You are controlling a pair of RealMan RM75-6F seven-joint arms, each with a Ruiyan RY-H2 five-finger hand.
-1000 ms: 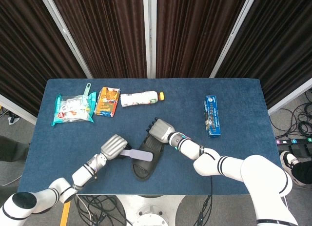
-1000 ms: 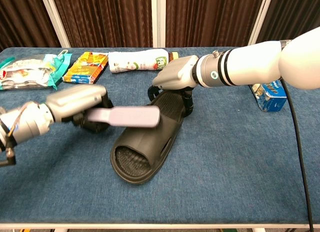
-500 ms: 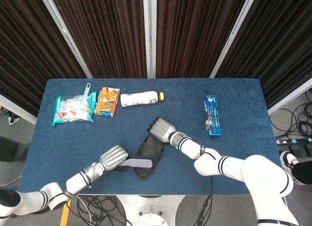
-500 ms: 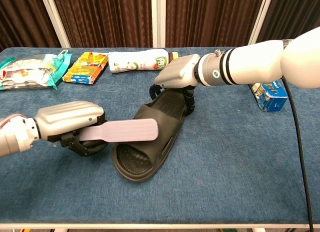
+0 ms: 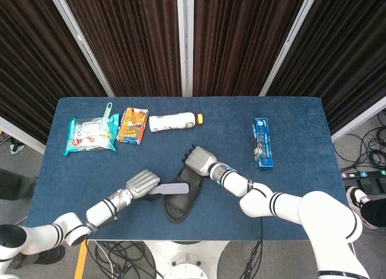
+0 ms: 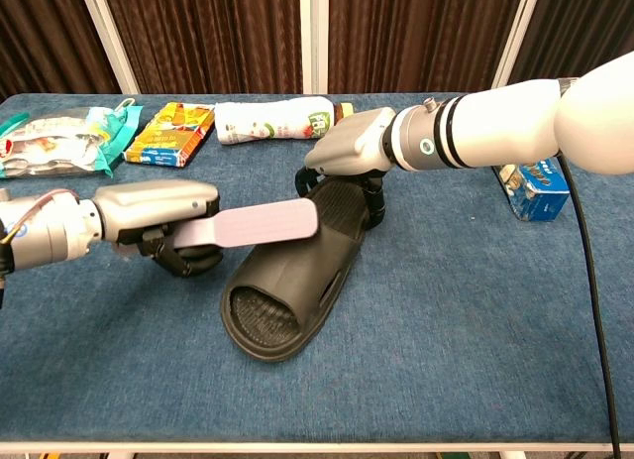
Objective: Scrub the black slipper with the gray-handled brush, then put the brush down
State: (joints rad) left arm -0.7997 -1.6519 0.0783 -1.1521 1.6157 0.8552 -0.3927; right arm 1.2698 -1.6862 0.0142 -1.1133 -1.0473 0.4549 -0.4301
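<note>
- Slipper (image 6: 297,271), black, lies near the middle of the blue table (image 5: 289,188), close to its front edge, with the toe end toward the front and the heel end up toward the right hand.
- Right hand (image 6: 349,150) rests on the heel end of the slipper, palm down; dark fingers (image 6: 374,203) curl over the slipper's far rim and press on it, so the hand holds the slipper in place.
- Left hand (image 6: 158,209) sits just left of the slipper, its fingers wrapped under and around the handle end of the gray-handled brush (image 6: 260,222); the hand grips it firmly.
- Brush reaches rightward from the left hand and lies across the slipper's strap, its flat pale lavender back facing up; the bristles are hidden underneath, so I cannot tell how hard they touch the slipper.
- In the head view the same pair shows: left hand (image 5: 142,185) at the slipper's left side, brush (image 5: 172,188) over the middle of the slipper (image 5: 179,197), right hand (image 5: 199,160) on its upper end.
- Along the far edge of the table, well apart from the slipper, lie a teal snack bag (image 5: 90,134), an orange packet (image 5: 134,125) just beside it, and a white bottle (image 5: 175,121) on its side with an orange cap.
- A blue box (image 5: 263,143) lies at the right part of the table, apart from both hands.
</note>
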